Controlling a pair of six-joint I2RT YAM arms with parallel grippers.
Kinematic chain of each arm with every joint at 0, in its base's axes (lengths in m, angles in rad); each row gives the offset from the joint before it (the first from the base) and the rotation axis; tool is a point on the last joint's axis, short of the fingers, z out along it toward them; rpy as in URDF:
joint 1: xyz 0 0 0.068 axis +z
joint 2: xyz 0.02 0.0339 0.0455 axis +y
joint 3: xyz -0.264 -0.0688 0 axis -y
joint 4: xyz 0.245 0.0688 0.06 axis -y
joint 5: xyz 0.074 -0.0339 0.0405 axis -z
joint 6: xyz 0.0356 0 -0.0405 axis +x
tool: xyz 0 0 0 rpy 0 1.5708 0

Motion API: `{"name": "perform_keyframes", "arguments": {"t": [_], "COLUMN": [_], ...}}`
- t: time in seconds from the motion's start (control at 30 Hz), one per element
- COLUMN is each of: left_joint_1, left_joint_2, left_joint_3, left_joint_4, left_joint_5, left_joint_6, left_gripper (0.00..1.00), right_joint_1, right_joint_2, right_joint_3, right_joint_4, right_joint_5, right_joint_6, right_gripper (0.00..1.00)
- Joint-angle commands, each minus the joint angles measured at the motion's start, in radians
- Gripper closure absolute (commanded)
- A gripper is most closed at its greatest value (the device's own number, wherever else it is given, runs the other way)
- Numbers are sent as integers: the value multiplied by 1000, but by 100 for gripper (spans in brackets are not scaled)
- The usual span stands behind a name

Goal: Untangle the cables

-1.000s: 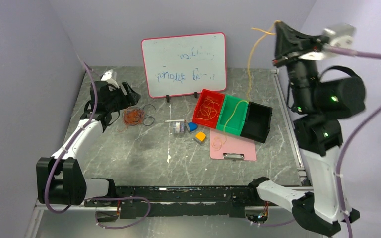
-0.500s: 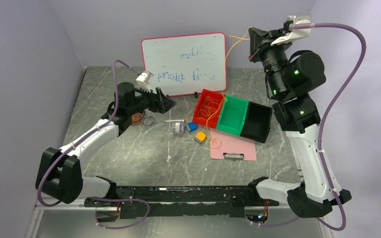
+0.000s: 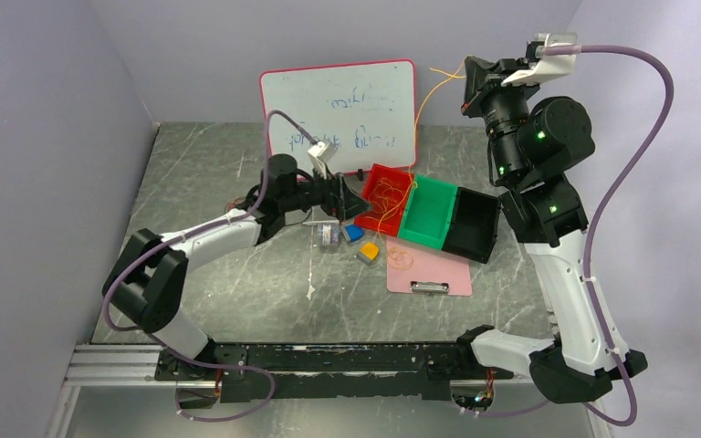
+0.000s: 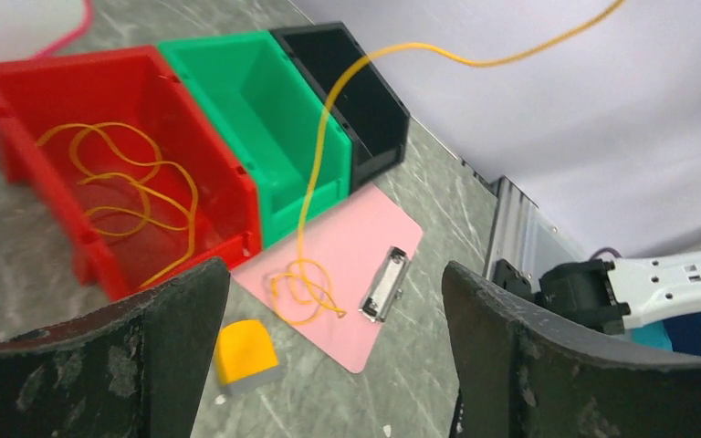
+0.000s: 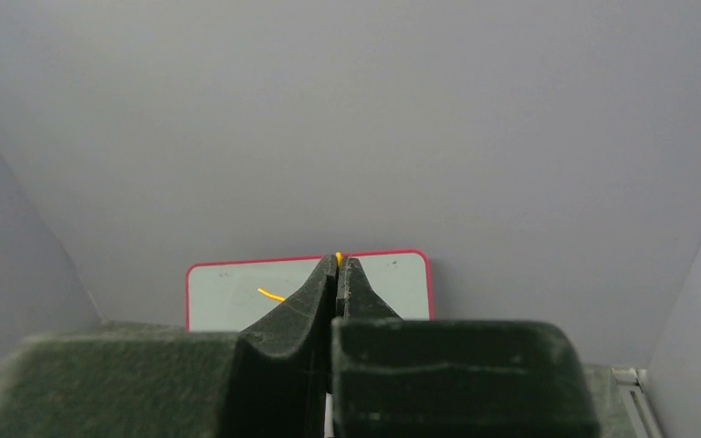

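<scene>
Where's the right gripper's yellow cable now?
Top view, right of centre: the yellow cable hangs from the raised right gripper, past the green bin, end coiled on the pink clipboard.

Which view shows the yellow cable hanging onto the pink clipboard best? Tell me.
Left wrist: the yellow cable runs unbroken past the green bin down to its coil on the pink clipboard. Top external shows it only as a thin line from the right end effector. Right wrist shows just a stub at the shut tips.
</scene>
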Motion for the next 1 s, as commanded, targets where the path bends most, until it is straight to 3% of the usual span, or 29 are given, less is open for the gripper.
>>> {"name": "perform_keyframes", "arguments": {"t": [0.0,0.57,0.73,0.97], "left_joint_1": [-66,-172,-172,-173], "left_joint_2": [64,291,321,337], "left_joint_3": [54,146,166,193], "left_joint_4": [62,38,38,18], "left_joint_5": [33,66,53,33], "left_joint_6": [4,-19,-37,-34], "left_gripper": [10,37,61,84], "right_joint_1": [4,4,5,4], "right_joint_2": [-25,-41,-44,-53], "right_joint_3": [-22,-51,-56,-65], "right_joint_4": [18,10,8,7], "right_joint_5": [24,23,26,32], "right_joint_6": [-1,-14,-14,-12], "right_gripper": [100,100,100,100]}}
